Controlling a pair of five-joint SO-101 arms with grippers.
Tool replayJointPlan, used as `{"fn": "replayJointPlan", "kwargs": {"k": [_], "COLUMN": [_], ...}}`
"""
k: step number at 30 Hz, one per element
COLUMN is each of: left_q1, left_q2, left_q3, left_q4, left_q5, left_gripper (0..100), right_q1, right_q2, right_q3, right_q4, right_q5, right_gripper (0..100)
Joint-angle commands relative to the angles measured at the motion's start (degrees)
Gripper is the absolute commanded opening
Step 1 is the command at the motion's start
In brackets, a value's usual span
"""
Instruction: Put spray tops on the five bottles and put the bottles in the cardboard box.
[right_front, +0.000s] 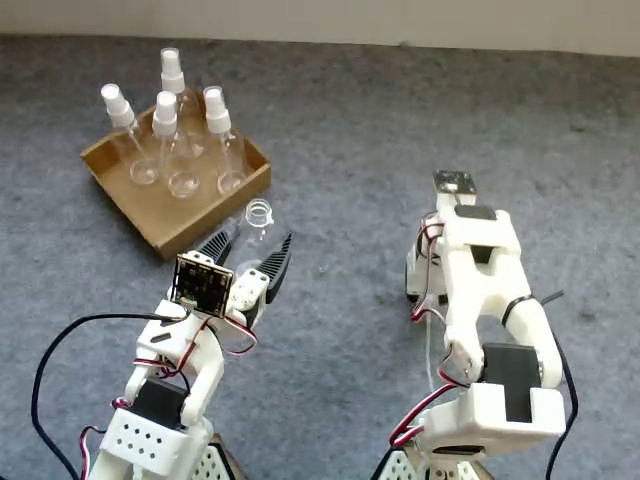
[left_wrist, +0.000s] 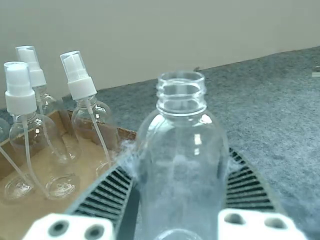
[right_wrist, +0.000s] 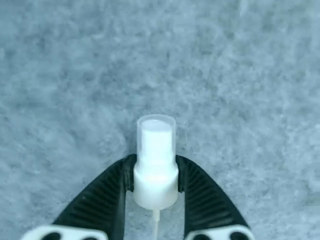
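A clear bottle (right_front: 259, 213) with no top stands upright between the fingers of my left gripper (right_front: 256, 240), just in front of the cardboard box (right_front: 210, 222). In the left wrist view the ribbed fingers (left_wrist: 107, 192) press both sides of the bottle (left_wrist: 182, 165), whose threaded neck is open. My right gripper (right_wrist: 155, 177) is shut on the collar of a white spray top (right_wrist: 155, 150), low over the grey carpet, with the thin dip tube (right_wrist: 156, 225) trailing back between the fingers. The right arm (right_front: 480, 260) stands folded at the right.
Several clear bottles with white spray tops (right_front: 180, 150) stand in the box at the back left; three of these bottles (left_wrist: 90, 125) are in the left wrist view. Grey carpet (right_front: 350, 150) covers the table between and beyond the arms.
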Motion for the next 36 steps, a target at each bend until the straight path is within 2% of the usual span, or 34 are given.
{"fn": "replayJointPlan", "kwargs": {"k": [1,10,21,29,33,36], "left_q1": [3.74,4.70,15.78,25.36,26.07,25.80], "left_q2": [-1.01,-1.19,-1.10,-1.10,-1.10,-1.10], "left_q3": [1.54,1.54,1.54,1.54,1.54,1.54], "left_q4": [-1.49,-0.18,0.35,6.59,6.77,6.77], "left_q5": [0.44,0.44,0.44,0.35,0.35,0.35], "left_gripper": [6,6,6,6,6,6], "right_q1": [-0.13,-0.48,-1.71,-1.89,-6.55,-12.97], "right_q2": [-3.12,-23.69,-44.97,-53.49,-58.42,-61.93], "right_q3": [-6.02,-14.37,-14.37,-14.37,-14.29,-14.29], "right_q4": [0.22,7.87,7.87,6.46,3.30,2.95], "right_q5": [1.23,1.32,1.49,1.14,1.05,1.05], "right_gripper": [1.8,1.8,1.8,1.8,1.8,1.8]}}
